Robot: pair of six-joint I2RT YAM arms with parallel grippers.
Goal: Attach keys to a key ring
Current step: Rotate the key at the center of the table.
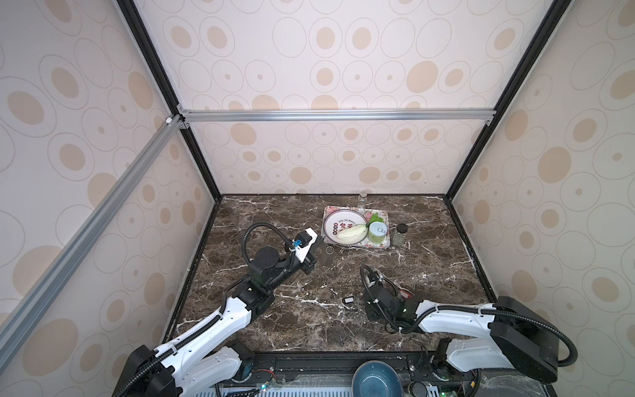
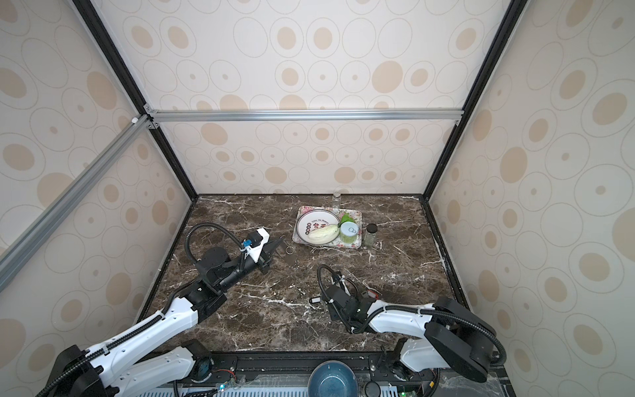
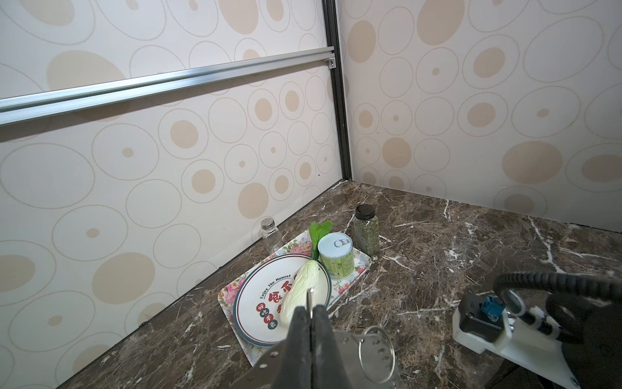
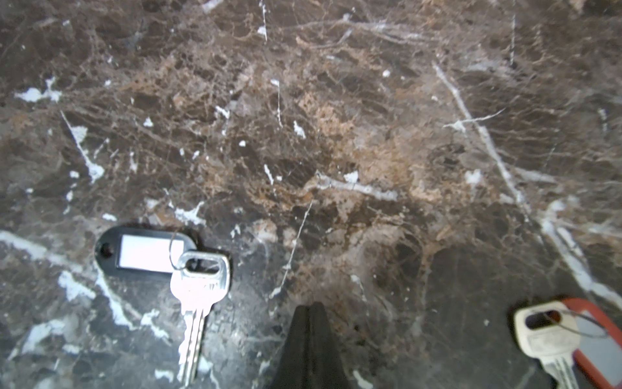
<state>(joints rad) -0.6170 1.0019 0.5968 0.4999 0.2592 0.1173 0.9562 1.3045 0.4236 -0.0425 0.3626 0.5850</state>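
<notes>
Brown marble makes the surface (image 1: pixel 429 275) that carries everything. The left tool (image 3: pixel 311 307) has its fingers pressed together, and a thin metal edge stands between them. It is clamped on the key ring (image 3: pixel 348 350), a grey plate with small holes and a round wire loop just beside the fingers. In both top views the key ring is at 8 o'clock from the flowered tray (image 1: pixel 357 208), near its corner.

The right tool (image 4: pixel 311 308) has its fingers together as well, gripping nothing, and it points down at bare marble. The two keys (image 4: pixel 198 286), each silver and tied to a tag, lie flat on the surface. In a top view the black tag (image 1: pixel 348 299) is at 9 o'clock from the right tool and the red tag (image 1: pixel 406 294) at 3 o'clock. Both are apart from the tool.
</notes>
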